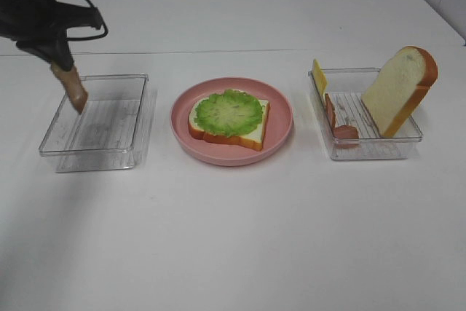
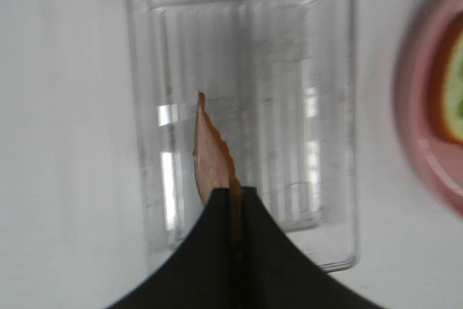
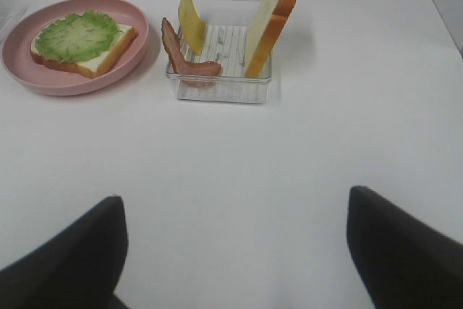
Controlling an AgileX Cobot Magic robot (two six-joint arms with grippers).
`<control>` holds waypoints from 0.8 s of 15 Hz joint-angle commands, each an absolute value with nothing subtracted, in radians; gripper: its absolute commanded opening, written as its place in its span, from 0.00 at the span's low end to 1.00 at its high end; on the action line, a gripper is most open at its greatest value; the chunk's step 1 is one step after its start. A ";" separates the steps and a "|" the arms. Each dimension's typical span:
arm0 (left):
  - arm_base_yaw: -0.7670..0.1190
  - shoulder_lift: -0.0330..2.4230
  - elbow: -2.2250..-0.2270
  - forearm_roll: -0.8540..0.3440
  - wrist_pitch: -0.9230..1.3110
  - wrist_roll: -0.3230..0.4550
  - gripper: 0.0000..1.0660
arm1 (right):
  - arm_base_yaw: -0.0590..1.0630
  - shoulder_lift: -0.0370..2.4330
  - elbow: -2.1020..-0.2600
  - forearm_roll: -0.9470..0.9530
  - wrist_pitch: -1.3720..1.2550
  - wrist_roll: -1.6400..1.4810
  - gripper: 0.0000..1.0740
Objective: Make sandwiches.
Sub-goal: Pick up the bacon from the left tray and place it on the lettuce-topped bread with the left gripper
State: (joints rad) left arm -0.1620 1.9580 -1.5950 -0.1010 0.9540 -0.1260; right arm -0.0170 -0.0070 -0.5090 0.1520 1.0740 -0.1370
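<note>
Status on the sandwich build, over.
Left jaws shut on bacon above left tray. Right jaws open, empty. Bread and lettuce on plate. Nothing blocking the plate.

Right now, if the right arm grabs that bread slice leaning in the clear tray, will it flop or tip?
Probably stiff: the bread slice stands on edge without sagging. Likely to tip if nudged, since it seems only propped against the tray wall. Looks light, like foam.

light: bright, even | shadows: soft, faint | glare: streaks on clear tray (image 2: 311, 99) | blur: left wrist view soft
</note>
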 commanded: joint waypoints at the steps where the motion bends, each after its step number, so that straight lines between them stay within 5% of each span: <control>1: -0.163 1.950 -1.626 -0.347 0.878 0.000 0.00 | -0.023 -0.019 -0.506 0.148 1.065 -0.142 0.73; 6: -0.193 2.010 -1.627 -0.992 0.714 0.340 0.00 | -0.023 -0.019 -0.506 0.148 1.065 -0.142 0.73; 9: -0.245 2.072 -1.627 -1.193 0.713 0.471 0.00 | -0.023 -0.019 -0.506 0.148 1.065 -0.142 0.73; 12: -0.306 2.134 -1.627 -1.289 0.713 0.518 0.00 | -0.023 -0.019 -0.506 0.148 1.065 -0.142 0.73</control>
State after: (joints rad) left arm -0.3000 2.1320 -1.6230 -1.2590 0.7210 0.5050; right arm -0.0170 -0.0070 -0.5090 0.1520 1.0740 -0.1370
